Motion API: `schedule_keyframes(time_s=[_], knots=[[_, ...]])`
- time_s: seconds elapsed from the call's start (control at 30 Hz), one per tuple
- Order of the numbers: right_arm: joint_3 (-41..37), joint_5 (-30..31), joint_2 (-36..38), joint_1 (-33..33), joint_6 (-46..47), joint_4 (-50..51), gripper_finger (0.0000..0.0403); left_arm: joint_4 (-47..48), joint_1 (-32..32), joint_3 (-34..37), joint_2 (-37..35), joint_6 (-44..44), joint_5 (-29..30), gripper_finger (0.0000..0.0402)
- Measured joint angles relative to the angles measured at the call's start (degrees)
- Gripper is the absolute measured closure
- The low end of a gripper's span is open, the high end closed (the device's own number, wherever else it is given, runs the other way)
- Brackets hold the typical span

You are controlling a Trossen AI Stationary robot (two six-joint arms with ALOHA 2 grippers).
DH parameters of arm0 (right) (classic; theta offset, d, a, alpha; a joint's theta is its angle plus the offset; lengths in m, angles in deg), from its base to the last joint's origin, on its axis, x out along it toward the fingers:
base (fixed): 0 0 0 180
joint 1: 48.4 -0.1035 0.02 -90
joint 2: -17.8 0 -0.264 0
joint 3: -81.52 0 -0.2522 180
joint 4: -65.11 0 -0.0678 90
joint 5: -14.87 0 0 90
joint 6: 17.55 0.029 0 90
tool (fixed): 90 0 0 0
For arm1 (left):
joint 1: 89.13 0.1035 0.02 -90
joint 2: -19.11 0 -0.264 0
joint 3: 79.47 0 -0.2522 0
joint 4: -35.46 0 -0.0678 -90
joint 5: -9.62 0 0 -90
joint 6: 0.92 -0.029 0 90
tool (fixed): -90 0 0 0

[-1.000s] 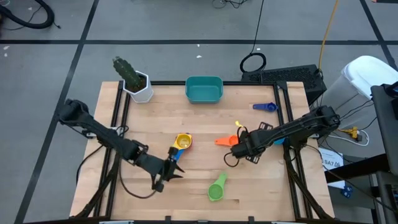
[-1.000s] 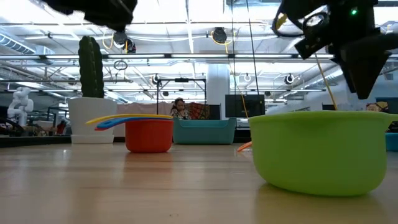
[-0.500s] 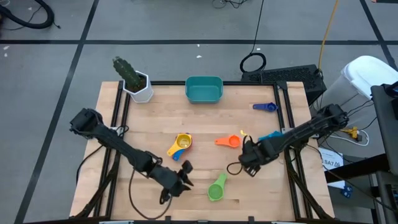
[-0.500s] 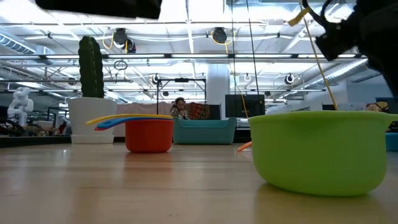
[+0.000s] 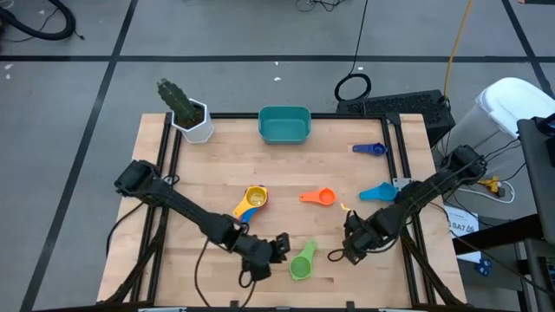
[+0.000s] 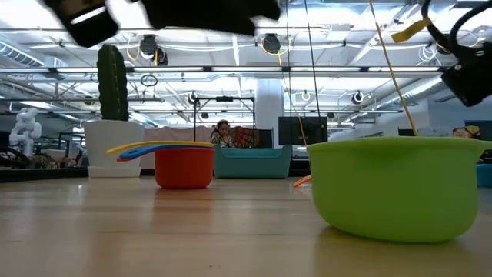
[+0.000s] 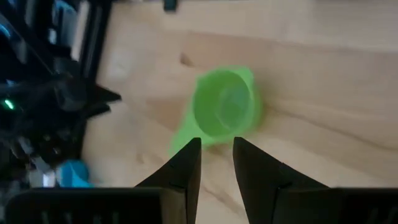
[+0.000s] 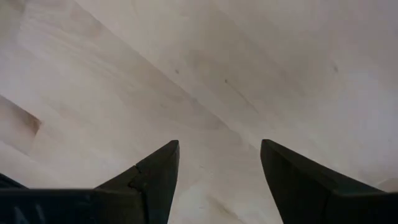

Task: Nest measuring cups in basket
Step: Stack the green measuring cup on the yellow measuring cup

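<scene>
We are looking down at the wooden counter [image 5: 217,156] in the high view. The left gripper [image 5: 279,246] is sitting in the lower middle of the frame, just left of the green measuring cup [image 5: 302,260], with its fingers [image 7: 183,168] standing slightly apart and holding nothing; in the left wrist view the green cup is lying just beyond the fingertips, not touched. The right gripper [image 5: 349,250] is hovering in the lower right of the frame, right of the green cup, its fingers [image 8: 158,171] about half open over bare wood and gripping nothing.

The teal basket [image 5: 284,124] is standing at the upper middle edge of the counter, with no cup showing in it. A yellow, blue and red stack of cups [image 5: 252,199] is resting in the centre, the orange cup [image 5: 319,197] just right of it, the light blue cup [image 5: 378,191] further right, and the dark blue cup [image 5: 370,149] in the upper right. A white pot with a cactus [image 5: 191,117] is occupying the upper left corner.
</scene>
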Motion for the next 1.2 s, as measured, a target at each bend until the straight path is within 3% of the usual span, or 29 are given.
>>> schedule_keyframes(time_s=[0.17, 0.47, 1.2], knots=[[0.0, 0.3, 0.0, -1.5, 2.2, -1.6, 0.0186, 1.9, 0.3, -4.5, 3.8, -3.7, -3.6, 0.0305], [0.0, 2.0, 0.0, -2.0, 2.9, -5.5, 0.0186, 5.6, 0.9, -9.5, 11.5, -7.8, -3.4, 0.0305], [0.0, 3.3, 0.0, -2.0, 3.7, -8.4, 0.0186, 7.3, 2.9, -10.7, 13.8, -10.1, -6.6, 0.0305]])
